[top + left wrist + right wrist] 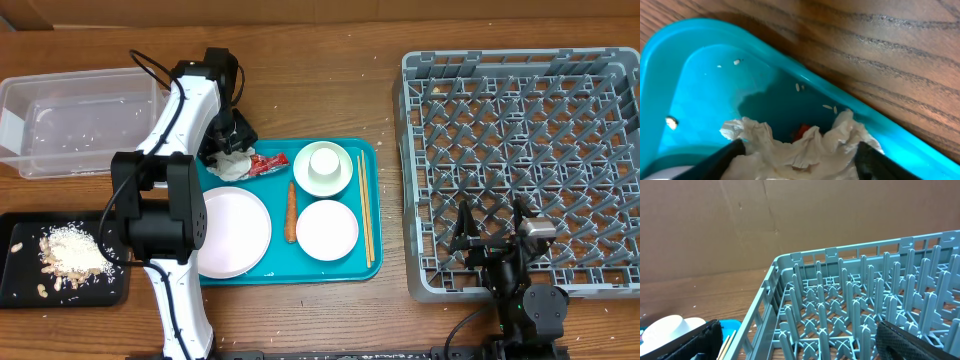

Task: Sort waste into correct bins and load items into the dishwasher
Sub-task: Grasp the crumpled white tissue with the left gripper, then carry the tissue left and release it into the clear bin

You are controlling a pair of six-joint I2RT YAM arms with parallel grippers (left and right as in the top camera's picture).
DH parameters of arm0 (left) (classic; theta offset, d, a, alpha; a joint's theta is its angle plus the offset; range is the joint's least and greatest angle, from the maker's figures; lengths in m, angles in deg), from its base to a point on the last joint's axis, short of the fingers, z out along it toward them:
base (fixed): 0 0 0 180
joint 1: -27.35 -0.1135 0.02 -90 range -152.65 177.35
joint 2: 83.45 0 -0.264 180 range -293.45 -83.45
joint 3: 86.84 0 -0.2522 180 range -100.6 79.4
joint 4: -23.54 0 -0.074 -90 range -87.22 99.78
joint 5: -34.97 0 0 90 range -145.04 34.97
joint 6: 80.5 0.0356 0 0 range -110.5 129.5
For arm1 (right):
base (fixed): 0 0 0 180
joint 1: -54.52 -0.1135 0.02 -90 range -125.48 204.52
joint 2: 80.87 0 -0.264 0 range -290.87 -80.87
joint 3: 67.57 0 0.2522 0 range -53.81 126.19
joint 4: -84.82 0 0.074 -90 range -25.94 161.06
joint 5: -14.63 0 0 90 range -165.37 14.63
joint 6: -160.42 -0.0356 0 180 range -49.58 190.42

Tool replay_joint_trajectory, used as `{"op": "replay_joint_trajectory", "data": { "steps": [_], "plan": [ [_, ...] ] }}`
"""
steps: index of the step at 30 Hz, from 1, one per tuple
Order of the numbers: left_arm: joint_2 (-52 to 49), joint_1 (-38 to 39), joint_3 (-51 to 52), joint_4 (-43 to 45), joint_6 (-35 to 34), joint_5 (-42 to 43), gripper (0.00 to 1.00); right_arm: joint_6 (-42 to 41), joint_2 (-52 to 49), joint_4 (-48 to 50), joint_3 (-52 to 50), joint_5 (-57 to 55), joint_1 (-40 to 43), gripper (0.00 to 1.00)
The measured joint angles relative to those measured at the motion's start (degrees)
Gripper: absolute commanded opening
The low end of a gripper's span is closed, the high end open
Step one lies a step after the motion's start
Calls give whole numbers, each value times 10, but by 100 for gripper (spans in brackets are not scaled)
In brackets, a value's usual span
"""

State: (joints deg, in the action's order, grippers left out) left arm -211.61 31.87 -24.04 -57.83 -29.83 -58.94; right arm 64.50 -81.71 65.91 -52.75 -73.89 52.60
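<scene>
Now, left fingers (722,156) apart astride napkin (805,150) by tray (705,85) rim; right fingers (692,341) apart.

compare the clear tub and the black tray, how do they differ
The clear tub is see-through with tall walls; the black tray is opaque and shallow. The tub holds only scattered white specks, the tray a pile of beige scraps. The tub sits farther back, the tray nearer the front. Both are rectangular and lie left of the teal tray.
</scene>
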Motion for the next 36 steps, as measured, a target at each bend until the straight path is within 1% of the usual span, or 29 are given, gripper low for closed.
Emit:
{"op": "replay_joint_trajectory", "data": {
  "steps": [2,4,6,9,18,26,30,34,35,36],
  "plan": [
    [0,0,0,-4,1,4,41,0,0,0,0,0,0,100],
    [0,0,-1,-14,-1,6,20,0,0,0,0,0,0,100],
    [0,0,-8,-31,-1,6,4,0,0,0,0,0,0,100],
    [0,0,-34,-58,3,7,4,0,0,0,0,0,0,100],
    [0,0,-165,-147,3,0,4,0,0,0,0,0,0,100],
    [0,-9,-301,-175,3,-81,4,0,0,0,0,0,0,100],
    [0,-39,-373,-175,5,-130,4,0,0,0,0,0,0,100],
    [0,-92,-398,-142,5,-183,4,0,0,0,0,0,0,100],
    [0,-110,-397,-133,5,-193,6,0,0,0,0,0,0,100],
    [0,-126,-396,-125,5,-200,11,0,0,0,0,0,0,100]
  ]
}}
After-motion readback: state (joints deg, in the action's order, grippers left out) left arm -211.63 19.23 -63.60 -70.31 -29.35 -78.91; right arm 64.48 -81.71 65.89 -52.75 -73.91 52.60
